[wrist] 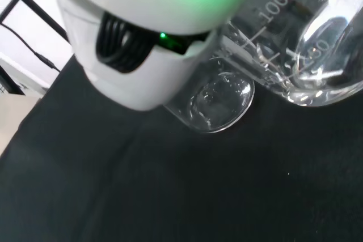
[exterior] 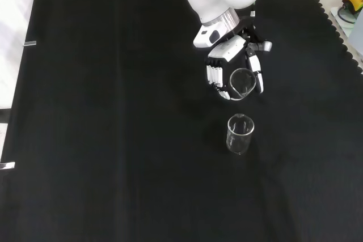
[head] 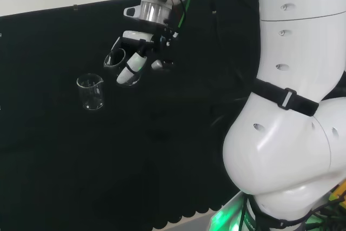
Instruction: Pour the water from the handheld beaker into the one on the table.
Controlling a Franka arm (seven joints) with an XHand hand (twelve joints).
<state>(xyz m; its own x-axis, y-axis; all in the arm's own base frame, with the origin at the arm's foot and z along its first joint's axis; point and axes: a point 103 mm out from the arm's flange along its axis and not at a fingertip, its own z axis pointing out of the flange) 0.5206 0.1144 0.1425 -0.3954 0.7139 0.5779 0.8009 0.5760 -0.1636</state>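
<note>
Hanging fingers-down from the white arm, the black and white hand (exterior: 235, 66) curls round a small clear glass beaker (exterior: 243, 82), tipped, above and just beyond the upright clear glass beaker (exterior: 240, 134) on the black cloth (exterior: 113, 140).

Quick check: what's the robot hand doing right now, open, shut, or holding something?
Robot hand: shut on the handheld beaker, fingers curled round it, raised above the cloth near the beaker on the table.
</note>
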